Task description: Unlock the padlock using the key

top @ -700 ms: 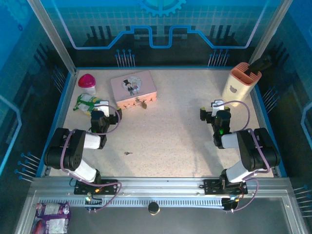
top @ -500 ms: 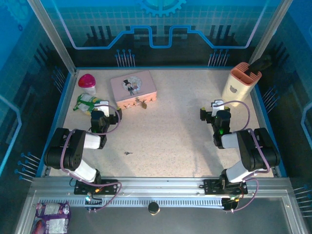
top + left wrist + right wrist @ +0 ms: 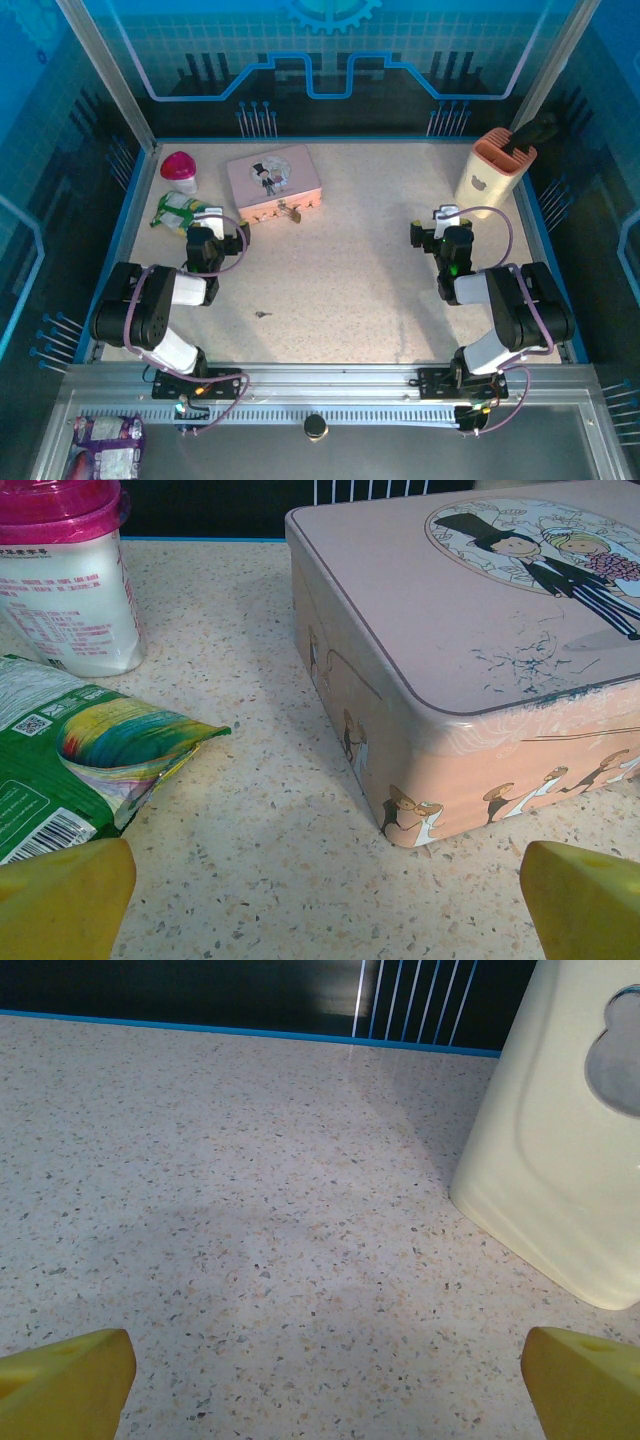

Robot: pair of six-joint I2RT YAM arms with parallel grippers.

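Seen from above, the tiny brass-gold padlock (image 3: 292, 212) with its thin silver shackle sits against the near side of the pale pink rectangular tin (image 3: 273, 178), towards the far left corner of the speckled worktop (image 3: 350, 280). The small dark metal key (image 3: 262, 314) lies alone close to the near edge, left of its middle. The left gripper (image 3: 208, 222) points at the far edge, so the key is behind it, nearer that arm's base. The right gripper (image 3: 440, 225) is well apart from both, by the right edge. I'd say the key wants fetching first: pull the left arm back, tip it down over the sliver and pinch the bow, leaving the blade free.

Through the left wrist camera, the yellow fingers (image 3: 60, 895) are spread wide with nothing between them. The tin's corner is just ahead, with a green snack packet (image 3: 70, 770) and a pink-capped white bottle (image 3: 65, 580) to its left.

Through the right wrist camera, the fingers (image 3: 585, 1380) are likewise parted and empty over bare worktop, with a cream plastic holder (image 3: 560, 1140) near the right one.
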